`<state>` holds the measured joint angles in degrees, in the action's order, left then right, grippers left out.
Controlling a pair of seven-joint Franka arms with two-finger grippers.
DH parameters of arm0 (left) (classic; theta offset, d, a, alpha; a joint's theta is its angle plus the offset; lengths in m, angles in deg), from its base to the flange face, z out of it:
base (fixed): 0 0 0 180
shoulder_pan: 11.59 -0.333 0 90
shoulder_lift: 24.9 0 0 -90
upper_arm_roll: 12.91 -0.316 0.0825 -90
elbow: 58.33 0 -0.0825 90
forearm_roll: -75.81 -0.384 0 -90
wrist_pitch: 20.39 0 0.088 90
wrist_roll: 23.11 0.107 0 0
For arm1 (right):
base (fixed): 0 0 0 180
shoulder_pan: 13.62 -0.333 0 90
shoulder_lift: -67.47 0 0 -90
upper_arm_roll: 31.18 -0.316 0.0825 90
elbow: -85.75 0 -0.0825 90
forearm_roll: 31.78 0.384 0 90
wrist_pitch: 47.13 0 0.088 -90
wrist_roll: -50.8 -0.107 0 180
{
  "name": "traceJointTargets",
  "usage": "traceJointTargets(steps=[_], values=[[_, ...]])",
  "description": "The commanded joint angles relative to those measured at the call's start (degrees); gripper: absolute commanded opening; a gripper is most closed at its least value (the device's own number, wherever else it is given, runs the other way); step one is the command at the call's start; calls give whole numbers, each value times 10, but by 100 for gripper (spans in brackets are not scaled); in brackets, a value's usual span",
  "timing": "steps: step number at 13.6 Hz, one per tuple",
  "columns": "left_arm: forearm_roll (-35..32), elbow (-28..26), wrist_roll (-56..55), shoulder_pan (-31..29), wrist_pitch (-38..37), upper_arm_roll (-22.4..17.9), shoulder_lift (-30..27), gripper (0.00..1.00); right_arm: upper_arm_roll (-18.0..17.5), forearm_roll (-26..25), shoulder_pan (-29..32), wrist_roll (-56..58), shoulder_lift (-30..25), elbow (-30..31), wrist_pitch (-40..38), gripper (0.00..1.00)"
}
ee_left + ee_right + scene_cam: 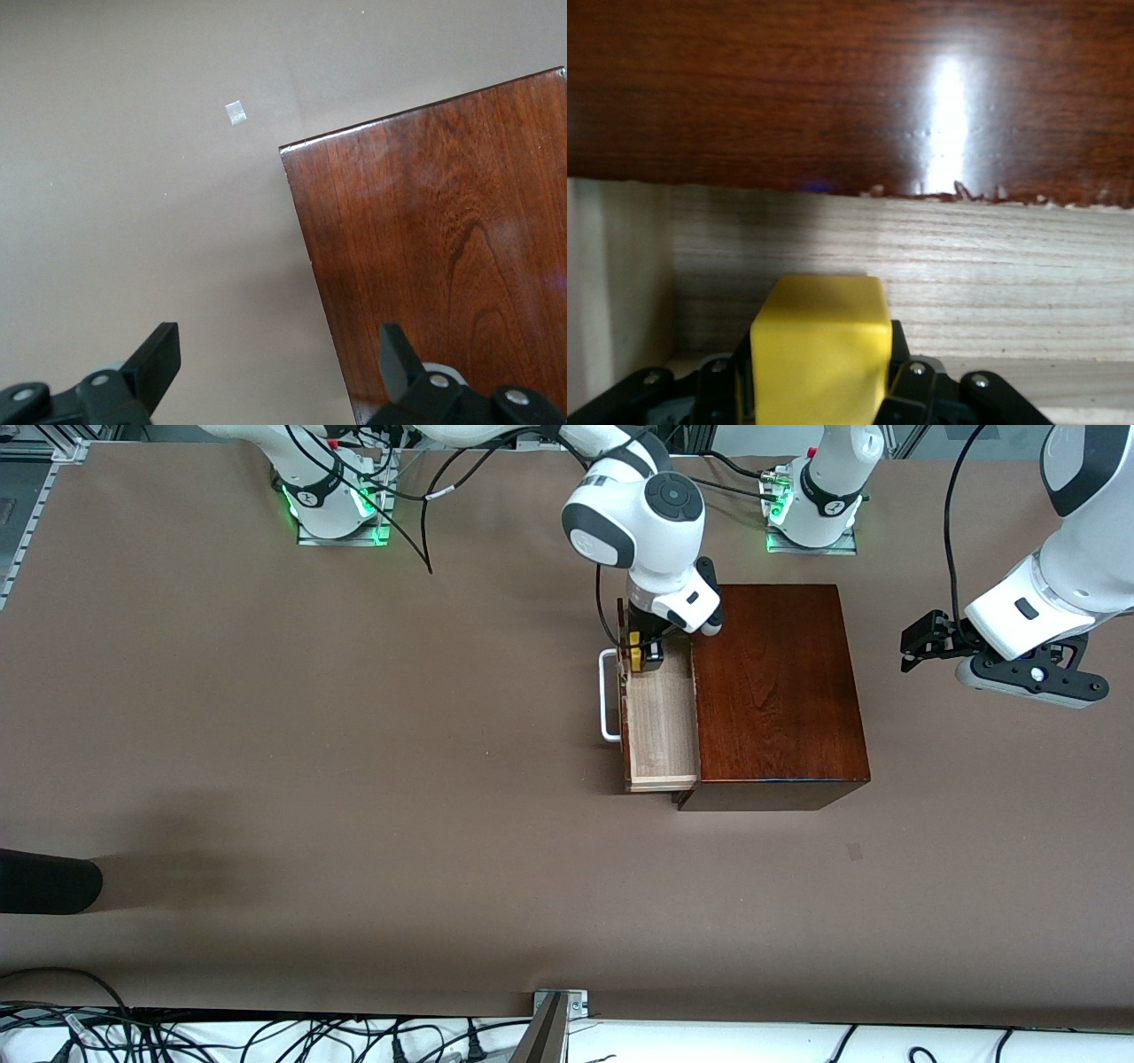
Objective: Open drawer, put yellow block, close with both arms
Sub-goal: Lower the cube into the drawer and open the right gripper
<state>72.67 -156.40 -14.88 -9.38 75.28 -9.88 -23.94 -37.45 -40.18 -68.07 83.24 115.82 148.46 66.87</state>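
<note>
Front view: the drawer (660, 722) was found pulled open, with the yellow block (636, 658) pinched by the right gripper (644, 657) over its end toward the arm bases. Left wrist view: the left gripper (279, 359) was seen spread, waiting over the box (443, 239) edge. Right wrist view: the block was held just above the pale drawer floor, so release was judged due next.

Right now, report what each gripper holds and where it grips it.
The right gripper, over the open drawer, is shut on the yellow block, pinching its two opposite side faces. The left gripper is open and holds nothing, waiting by the wooden box.
</note>
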Motion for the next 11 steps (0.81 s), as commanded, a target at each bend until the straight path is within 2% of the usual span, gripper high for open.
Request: traceJointTargets(steps=[1,5,6,7,11], values=[[7,2,6,-3,-7,4,-4,100,5,-7,1,9,18,-22,6,0],[7,2,6,-3,-7,3,-4,100,13,-8,1,9,25,-22,7,0],[7,2,6,-3,-7,4,-5,100,13,-7,1,5,24,-22,7,82],[7,2,6,-3,-7,5,-4,100,13,-7,0,1,23,-22,6,100],[7,2,5,-3,-9,6,-4,100,15,5,3,2,-8,-43,-48,100]])
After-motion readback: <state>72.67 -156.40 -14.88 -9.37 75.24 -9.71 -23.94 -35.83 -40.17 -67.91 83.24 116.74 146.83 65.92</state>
